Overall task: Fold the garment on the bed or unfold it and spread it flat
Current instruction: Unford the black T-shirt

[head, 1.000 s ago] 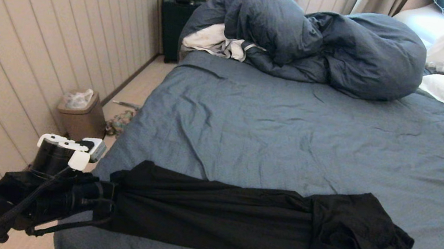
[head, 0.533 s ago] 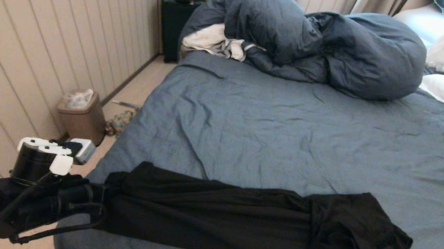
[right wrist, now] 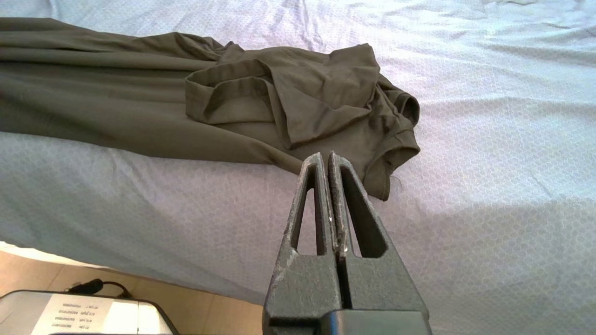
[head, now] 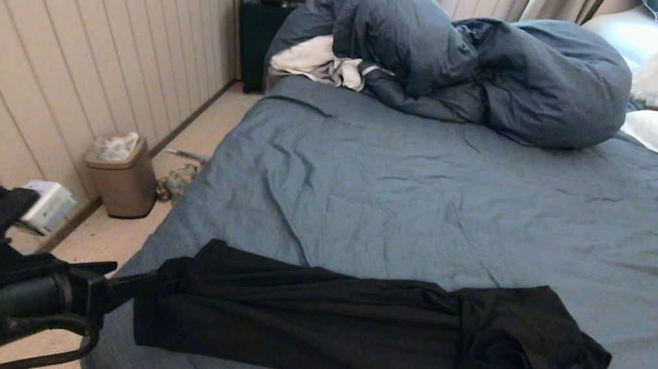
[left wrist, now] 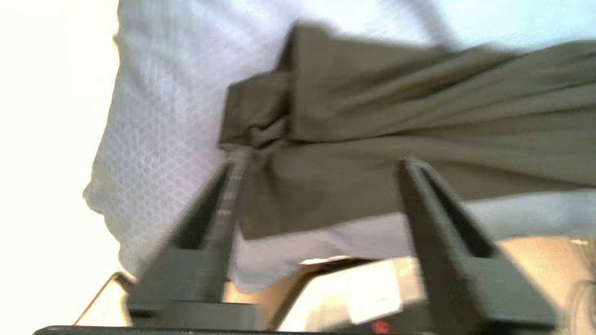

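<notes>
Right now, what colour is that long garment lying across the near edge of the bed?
Plain black; the garment shows best in the head view, against the slate-blue bed.

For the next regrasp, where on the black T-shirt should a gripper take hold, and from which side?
Probably the bunched corner of the T-shirt at its left end, approached from the bed's left edge. There the cloth gathers into a raised fold at the mattress edge, and the open left gripper already faces it. The right gripper, shut, sits near the crumpled sleeve end.
</notes>
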Robot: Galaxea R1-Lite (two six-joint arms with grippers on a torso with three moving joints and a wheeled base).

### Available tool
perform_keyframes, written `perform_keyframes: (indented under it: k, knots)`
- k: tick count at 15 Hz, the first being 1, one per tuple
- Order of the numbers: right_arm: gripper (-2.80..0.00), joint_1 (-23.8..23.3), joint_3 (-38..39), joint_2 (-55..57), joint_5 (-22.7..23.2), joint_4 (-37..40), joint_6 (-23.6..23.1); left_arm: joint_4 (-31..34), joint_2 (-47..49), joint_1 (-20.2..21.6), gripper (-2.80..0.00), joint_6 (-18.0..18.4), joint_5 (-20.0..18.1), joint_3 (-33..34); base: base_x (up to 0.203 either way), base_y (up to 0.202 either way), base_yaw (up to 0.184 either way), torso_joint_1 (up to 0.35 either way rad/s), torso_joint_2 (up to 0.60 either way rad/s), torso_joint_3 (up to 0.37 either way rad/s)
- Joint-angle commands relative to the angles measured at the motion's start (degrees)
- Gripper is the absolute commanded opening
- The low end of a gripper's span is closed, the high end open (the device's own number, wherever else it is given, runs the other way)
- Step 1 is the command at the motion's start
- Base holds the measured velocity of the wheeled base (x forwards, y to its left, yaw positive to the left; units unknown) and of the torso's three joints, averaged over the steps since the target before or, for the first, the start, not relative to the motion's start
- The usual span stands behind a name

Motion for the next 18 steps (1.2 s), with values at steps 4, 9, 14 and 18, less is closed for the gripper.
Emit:
perform_keyframes:
  k: [4, 9, 14, 18]
  knots:
    - [-2.80, 0.0, -1.6, 4.5, 0.7, 0.7, 0.1, 27.3, -13.8, -0.2, -2.80, -7.2, -7.2, -12.5, 0.000, 0.000, 0.000, 0.000, 0.00, 0.000]
    - [-2.80, 0.7, -22.6, 25.8, 5.7, 7.0, 9.7, 22.6, -10.7, 0.5, -2.80, -8.6, -15.3, -6.3, 0.000, 0.000, 0.000, 0.000, 0.00, 0.000]
    - [-2.80, 4.3, -37.9, 64.1, 6.2, 8.6, 17.1, 9.9, -5.9, 1.4, -2.80, -8.8, -15.2, -0.2, 0.000, 0.000, 0.000, 0.000, 0.00, 0.000]
    - [-2.80, 8.2, -50.3, 86.4, 2.8, 8.0, 19.6, 9.7, -4.1, 1.6, -2.80, -9.6, -14.9, -0.2, 0.000, 0.000, 0.000, 0.000, 0.00, 0.000]
